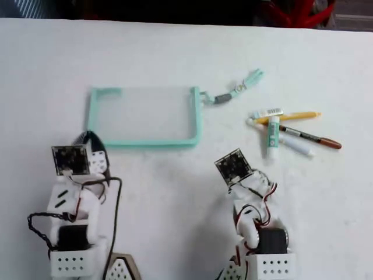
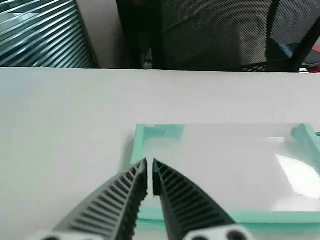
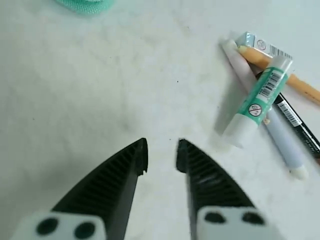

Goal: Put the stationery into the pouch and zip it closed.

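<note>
A clear pouch [image 1: 143, 115] with a teal border lies flat at the table's middle, its zipper pull and strap [image 1: 233, 92] trailing off the right end. The stationery lies in a loose pile to its right: a green-and-white glue stick [image 1: 272, 139], a yellow pen [image 1: 294, 117], a dark marker [image 1: 312, 137] and a white pen [image 1: 298, 146]. My left gripper [image 2: 149, 168] is shut and empty, above the pouch's [image 2: 225, 165] near left corner. My right gripper [image 3: 161, 152] is open a little and empty, over bare table short of the glue stick [image 3: 257, 102].
The left arm [image 1: 73, 175] and right arm [image 1: 245, 186] stand at the table's front edge. Bare white table surrounds the pouch and the pile. Dark chairs and a striped panel [image 2: 40, 35] stand beyond the far edge.
</note>
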You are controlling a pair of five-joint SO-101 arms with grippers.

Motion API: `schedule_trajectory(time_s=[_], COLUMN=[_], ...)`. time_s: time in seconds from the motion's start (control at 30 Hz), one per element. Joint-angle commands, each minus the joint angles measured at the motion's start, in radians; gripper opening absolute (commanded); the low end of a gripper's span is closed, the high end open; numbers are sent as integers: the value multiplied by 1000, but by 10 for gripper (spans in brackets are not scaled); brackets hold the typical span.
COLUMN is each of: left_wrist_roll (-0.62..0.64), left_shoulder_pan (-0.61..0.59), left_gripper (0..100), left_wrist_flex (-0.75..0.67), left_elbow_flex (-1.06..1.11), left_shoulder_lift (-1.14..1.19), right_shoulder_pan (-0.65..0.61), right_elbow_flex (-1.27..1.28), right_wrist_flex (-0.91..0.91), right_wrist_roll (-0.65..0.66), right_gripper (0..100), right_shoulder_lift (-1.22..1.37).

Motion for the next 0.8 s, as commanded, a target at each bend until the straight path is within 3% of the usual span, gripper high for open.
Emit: schedule_trajectory(time_s=[0.0,0.13,0.27,0.47,0.53,0.77], left_wrist_roll=[9,3,-44,-311,-351,-359], left_shoulder_pan=[125,213,289,452,473,470], left_gripper=[158,217,177,28,28,26], left_wrist_flex=[52,109,137,299,322,321], left_elbow_flex=[-3,-3,-3,-3,-3,-3], left_shoulder_lift=[-7,-8,-5,-10,-10,-10], right_shoulder_pan=[-4,41,73,79,77,65], right_elbow_flex=[9,9,9,9,9,9], right_wrist_flex=[-13,5,-48,-67,-47,61], right_wrist_roll=[5,6,6,6,3,6], right_gripper=[311,273,9,229,279,262], right_shoulder_lift=[-5,-5,-8,-5,-4,-8])
